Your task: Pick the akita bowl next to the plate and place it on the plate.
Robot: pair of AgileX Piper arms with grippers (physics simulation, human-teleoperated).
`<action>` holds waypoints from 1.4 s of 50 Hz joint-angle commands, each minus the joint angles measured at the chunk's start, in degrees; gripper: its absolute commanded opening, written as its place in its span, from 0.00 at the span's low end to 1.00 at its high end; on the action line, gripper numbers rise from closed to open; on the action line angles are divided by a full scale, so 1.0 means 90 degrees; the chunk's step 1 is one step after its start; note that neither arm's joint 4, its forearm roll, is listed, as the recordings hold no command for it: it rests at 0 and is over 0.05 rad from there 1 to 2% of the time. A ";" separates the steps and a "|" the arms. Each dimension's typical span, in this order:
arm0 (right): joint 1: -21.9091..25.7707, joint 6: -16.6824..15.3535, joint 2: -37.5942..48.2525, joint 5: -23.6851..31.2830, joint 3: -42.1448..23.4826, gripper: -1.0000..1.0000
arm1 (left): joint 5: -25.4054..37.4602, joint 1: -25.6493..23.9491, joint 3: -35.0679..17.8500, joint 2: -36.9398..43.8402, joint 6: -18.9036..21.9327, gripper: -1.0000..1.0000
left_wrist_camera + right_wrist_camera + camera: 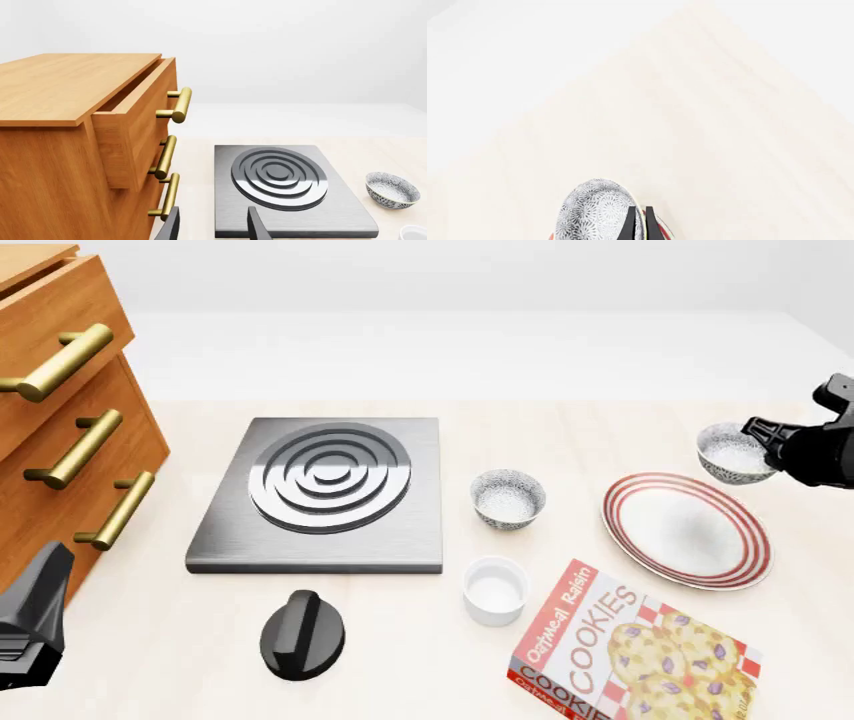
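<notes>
A pale wood-grain bench (pixel 400 660) is lying under an even white backdrop. A wooden drawer cabinet (pixel 54 390) with brass handles is standing at the left, its top drawer (pixel 133 120) sitting partly pulled out. Beside it a grey burner (pixel 327 495) with silver rings is resting flat, with a black knob (pixel 303 635) near its front edge. A second speckled bowl (pixel 509 498) is sitting between the burner and the plate (pixel 686 530), a white cup (pixel 495 589) is standing just in front of that bowl, and a cookie box (pixel 621 650) is lying at the front right.

The right fingers (pixel 640 222) are pinching the rim of the akita bowl (pixel 734 452), nearly closed with only the bowl wall between them. The akita bowl is hanging tilted in the air, beyond the far right rim of the plate and apart from it.

The left fingers (pixel 213 225) are standing apart with nothing between them, hovering near the cabinet's front, well apart from the plate.
</notes>
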 commanded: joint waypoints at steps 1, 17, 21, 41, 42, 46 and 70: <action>0.0144 0.0042 -0.0214 -0.0094 0.0267 0.00 | 0.0000 0.0000 0.0000 0.0000 0.0000 1.00; 0.0331 -0.0032 -0.0170 -0.0263 0.0483 0.00 | 0.0000 0.0000 0.0000 0.0000 0.0000 1.00; 0.0394 -0.0035 -0.0196 -0.0307 0.0576 0.00 | 0.0000 0.0000 0.0000 0.0000 0.0000 1.00; 0.0645 -0.0115 -0.0297 -0.0579 0.1049 0.00 | 0.0000 0.0000 0.0000 0.0000 0.0000 1.00; 0.0650 -0.0117 -0.0297 -0.0587 0.1059 0.00 | 0.0000 0.0000 0.0000 0.0000 0.0000 1.00; 0.0705 -0.0125 -0.0300 -0.0635 0.1135 0.00 | 0.0000 0.0000 0.0000 0.0000 0.0000 1.00; 0.0797 -0.0203 -0.0077 -0.0843 0.1268 0.00 | 0.0000 0.0000 0.0000 0.0000 0.0000 1.00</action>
